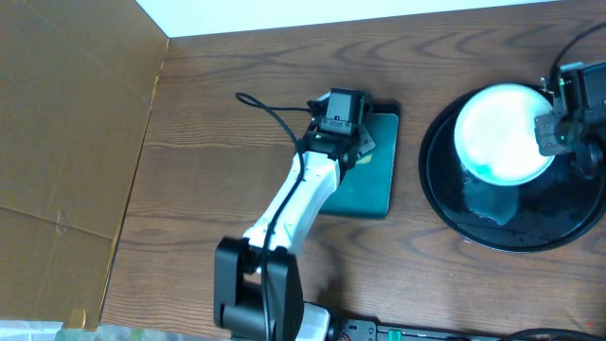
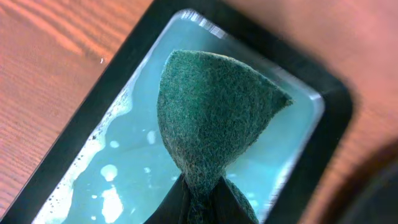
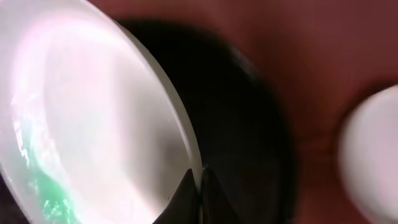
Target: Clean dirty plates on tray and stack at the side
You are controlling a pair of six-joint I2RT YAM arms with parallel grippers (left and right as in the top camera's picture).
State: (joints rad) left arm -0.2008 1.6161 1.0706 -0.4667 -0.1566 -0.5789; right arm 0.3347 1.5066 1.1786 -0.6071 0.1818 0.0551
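- Dirty plate, white and round, sits over the upper part of the round black tray. In the right wrist view it is tilted and off the tray bottom.
- Teal-green smear on the plate's face, on the side toward the tray's middle.
- Right gripper at the tray's right edge, fingers pinched together on the plate's rim.
- Tray bottom is glossy, with a wet shine below the plate.
- Blurred white shape beyond the tray in the right wrist view; cannot tell what it is.
- Rectangular teal tray with a dark rim, just left of the round tray and not touching it, holds foamy pale liquid.
- Left gripper above the rectangular tray, clamped on a green scouring pad that fans out past its fingertips.
- Wooden table under everything; cardboard sheet far left of the round tray.
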